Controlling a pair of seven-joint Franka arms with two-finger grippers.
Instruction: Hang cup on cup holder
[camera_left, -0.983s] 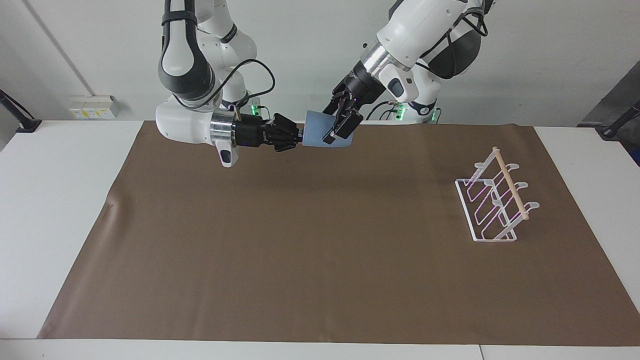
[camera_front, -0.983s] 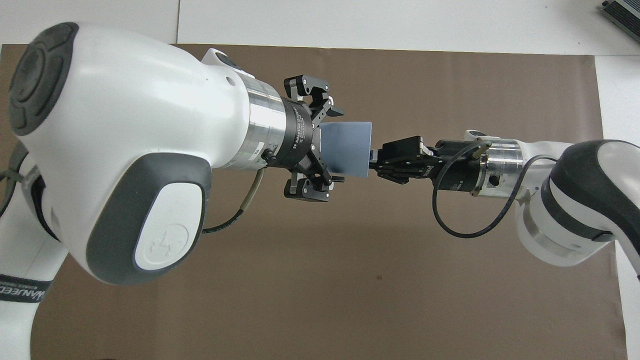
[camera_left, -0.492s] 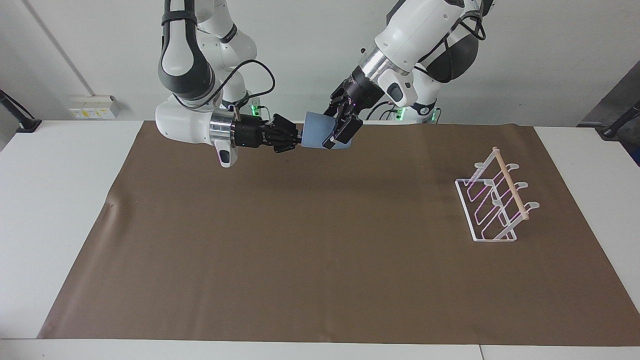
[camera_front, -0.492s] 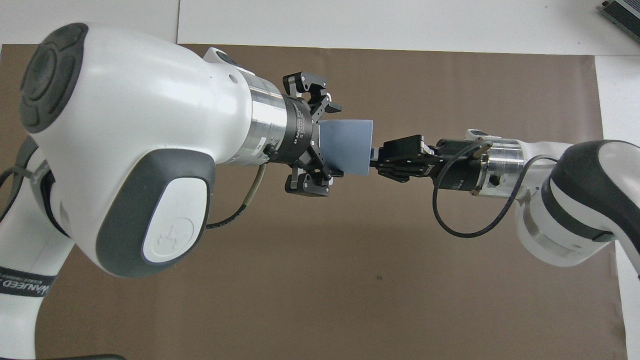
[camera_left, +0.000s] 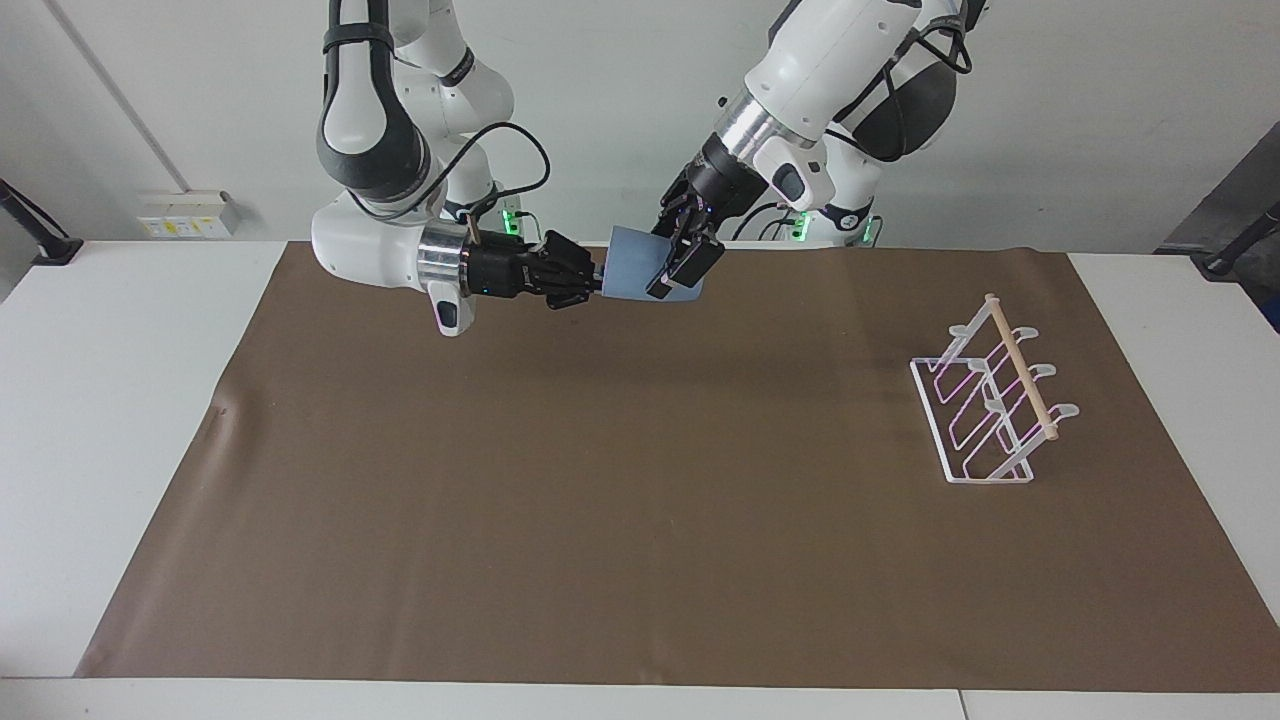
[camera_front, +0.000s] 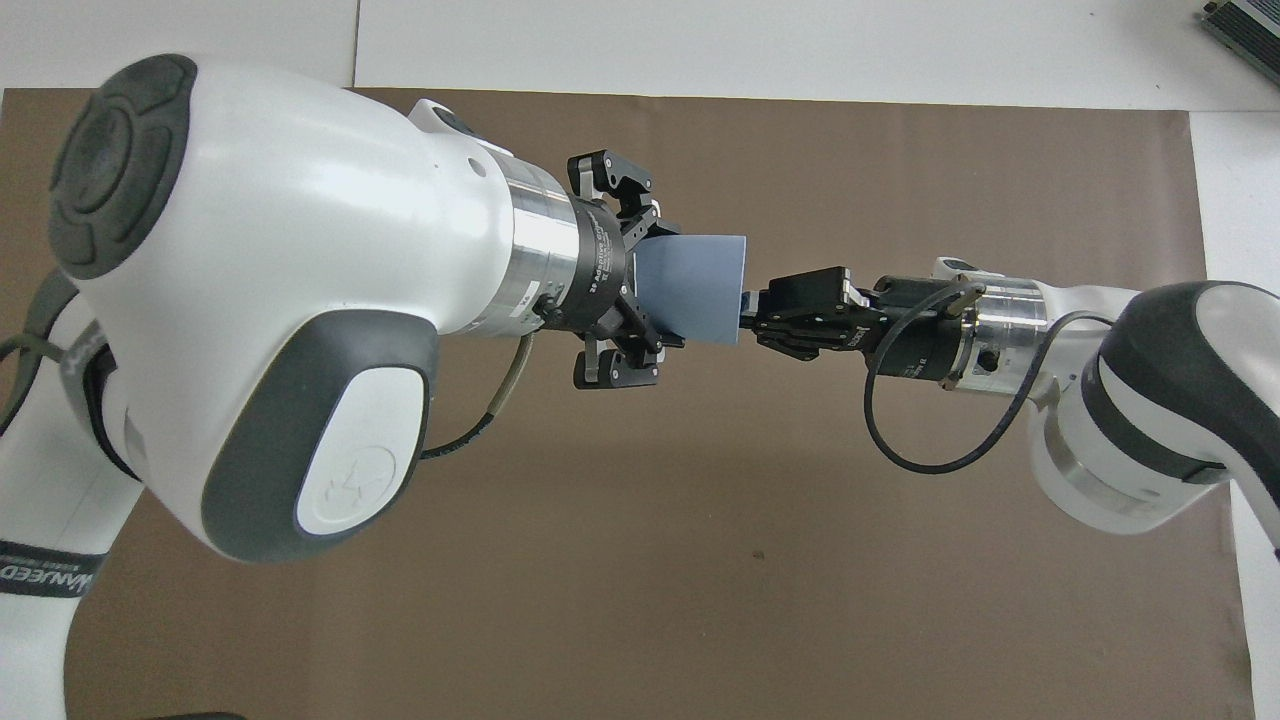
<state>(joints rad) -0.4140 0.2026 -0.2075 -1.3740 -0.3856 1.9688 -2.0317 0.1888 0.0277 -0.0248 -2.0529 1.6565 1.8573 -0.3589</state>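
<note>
Both grippers clamped the cup (camera_left: 632, 272) in mid-air, over the end of the brown mat (camera_left: 640, 520) closest to the robots. Left gripper (camera_left: 678, 262), slanting down from its arm, had closed across the cup's narrower, base end. Right gripper (camera_left: 592, 277), reaching in level, was shut on the rim of the cup's wider, open end. Its long axis lay roughly level, running from one gripper to the other. Cup holder (camera_left: 990, 400) stood well apart on the mat toward the left arm's end of the table, empty, so the left arm looked better placed to carry the cup there.
</note>
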